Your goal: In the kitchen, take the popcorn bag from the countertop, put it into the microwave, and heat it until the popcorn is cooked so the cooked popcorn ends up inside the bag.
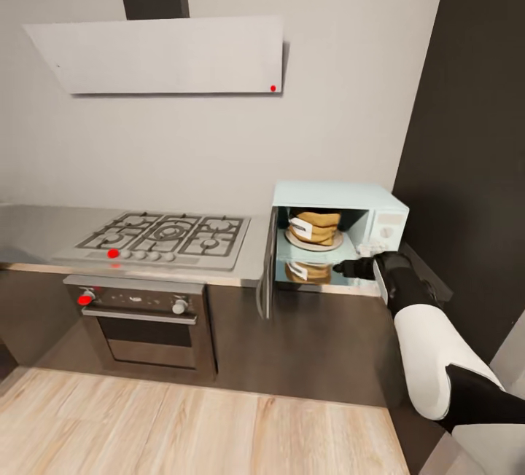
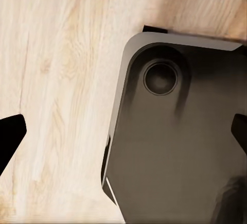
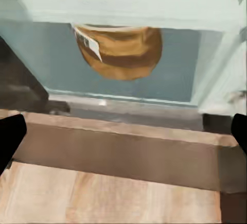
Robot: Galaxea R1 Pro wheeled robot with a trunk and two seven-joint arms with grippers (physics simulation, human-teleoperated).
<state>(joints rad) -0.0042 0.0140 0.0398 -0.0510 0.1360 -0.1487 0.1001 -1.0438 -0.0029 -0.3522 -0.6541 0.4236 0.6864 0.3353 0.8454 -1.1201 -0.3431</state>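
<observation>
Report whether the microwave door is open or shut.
Open. The microwave door is swung out to the left, exposing the popcorn bag on the turntable inside.

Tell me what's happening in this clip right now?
The popcorn bag already sits on the plate inside the microwave, whose door hangs open. The right gripper is in front of the opening, empty, fingers apart. The left gripper's fingers are open over the wood floor. Closing the door and heating remain.
</observation>
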